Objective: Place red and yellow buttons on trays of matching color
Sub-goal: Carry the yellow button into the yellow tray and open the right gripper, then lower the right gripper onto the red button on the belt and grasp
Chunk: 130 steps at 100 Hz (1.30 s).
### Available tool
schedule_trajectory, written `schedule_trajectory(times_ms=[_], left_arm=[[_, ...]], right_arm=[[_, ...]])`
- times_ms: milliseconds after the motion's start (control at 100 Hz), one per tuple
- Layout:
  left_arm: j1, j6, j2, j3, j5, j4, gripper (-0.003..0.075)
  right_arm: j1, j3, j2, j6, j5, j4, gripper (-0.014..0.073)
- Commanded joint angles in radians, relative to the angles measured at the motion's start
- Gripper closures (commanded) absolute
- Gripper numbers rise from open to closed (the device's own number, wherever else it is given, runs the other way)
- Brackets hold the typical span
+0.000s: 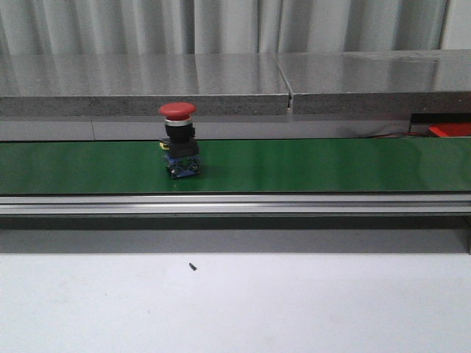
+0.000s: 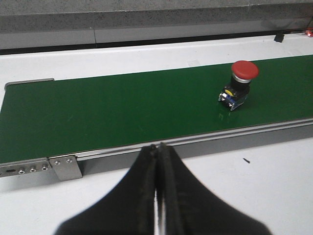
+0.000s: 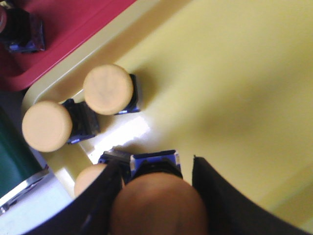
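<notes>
- Right gripper point(image 3: 159, 196) pinches a yellow button point(image 3: 157, 205) just above the yellow tray point(image 3: 234, 83), apparently for sorting beside three others.
- Left gripper point(image 2: 157, 161), fingers pressed together, hovers short of the red button point(image 2: 239, 84) on the green conveyor belt point(image 2: 122, 112).

Red button point(image 1: 178, 110), green belt point(image 1: 331, 165)

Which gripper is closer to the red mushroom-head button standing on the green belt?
Left. The left gripper sits just off the belt's near edge, the red mushroom-head button in view; the right gripper is over the yellow tray.

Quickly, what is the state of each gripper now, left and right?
Left gripper: closed, holding nothing.
Right gripper: closed on a yellow button, over the yellow tray.
</notes>
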Motion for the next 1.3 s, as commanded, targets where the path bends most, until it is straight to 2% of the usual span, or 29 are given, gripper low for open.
schedule_trajectory(times_ms=[0, 290, 600, 690, 810, 880, 1290], left_arm=[[-0.008, -0.002, 0.001, -0.027, -0.071, -0.008, 0.0739], [-0.008, -0.002, 0.001, -0.027, -0.071, -0.008, 0.0739], [-0.008, -0.002, 0.001, -0.027, -0.071, -0.008, 0.0739], [-0.008, -0.002, 0.001, -0.027, -0.071, -0.008, 0.0739], [-0.008, -0.002, 0.001, -0.027, -0.071, -0.008, 0.0739], [-0.008, -0.002, 0.001, -0.027, -0.071, -0.008, 0.0739], [-0.008, -0.002, 0.001, -0.027, -0.071, -0.008, 0.0739]], right_arm=[[-0.014, -0.023, 0.017, 0.009, -0.066, 0.001, 0.0401], [-0.014, -0.023, 0.148, 0.009, -0.180, 0.022, 0.0401], [-0.014, -0.023, 0.222, 0.009, -0.217, 0.030, 0.0392], [-0.014, -0.023, 0.230, 0.009, -0.213, 0.030, 0.0329], [-0.014, -0.023, 0.232, 0.009, -0.213, 0.030, 0.0187], [-0.014, -0.023, 0.231, 0.009, -0.216, 0.030, 0.0132], [-0.014, -0.018, 0.171, 0.001, -0.246, 0.030, 0.0127]])
